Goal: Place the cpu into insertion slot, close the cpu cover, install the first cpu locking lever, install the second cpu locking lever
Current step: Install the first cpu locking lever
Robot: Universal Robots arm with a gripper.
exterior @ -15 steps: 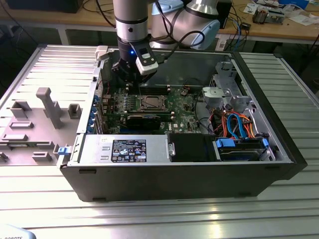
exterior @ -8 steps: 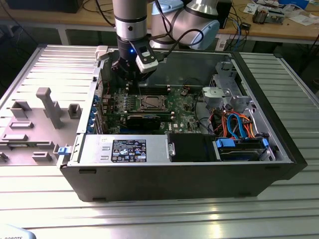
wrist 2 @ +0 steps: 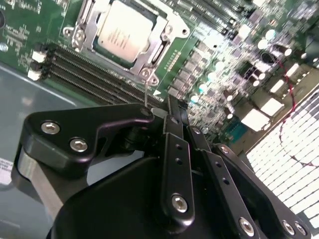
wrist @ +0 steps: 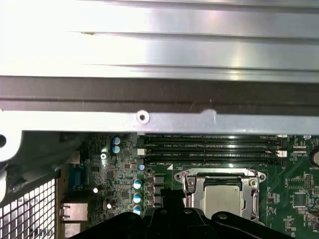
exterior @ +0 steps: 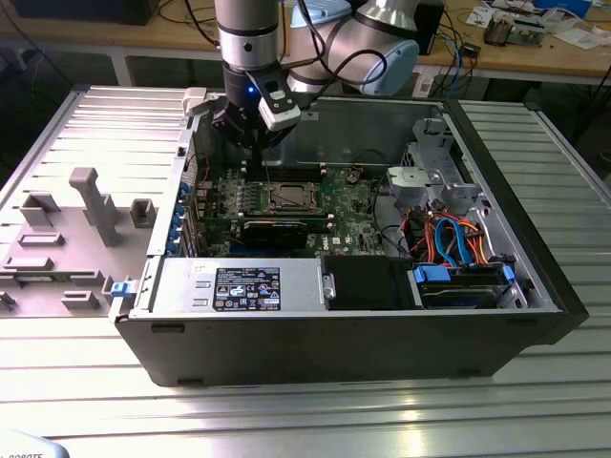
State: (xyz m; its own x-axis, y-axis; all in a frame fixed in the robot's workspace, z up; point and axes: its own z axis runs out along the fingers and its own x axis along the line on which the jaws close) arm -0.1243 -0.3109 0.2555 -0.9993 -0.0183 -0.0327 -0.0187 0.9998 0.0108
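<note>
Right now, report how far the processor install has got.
Done: the silver-grey square cpu sits in the silver-rimmed insertion slot on the green board, and the thin silver frame cpu cover lies down around it. In hand: the black gripper hangs above the board near the socket. Left: lever latching; a thin wire lever stands off the cover's corner, seemingly unlatched.

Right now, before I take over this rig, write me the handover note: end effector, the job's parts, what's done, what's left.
End effector: hangs inside the open case, beside the socket, toward the exterior view's left. It is shut.
Cpu: seated flat in the insertion slot.
Cpu cover: down flat, framing the cpu.
Lever: a thin metal rod stands up at the socket's corner, close to the end effector.
Done: cpu placed, cover closed.
Left: the locking levers, apparently; at least one looks unlatched.
</note>
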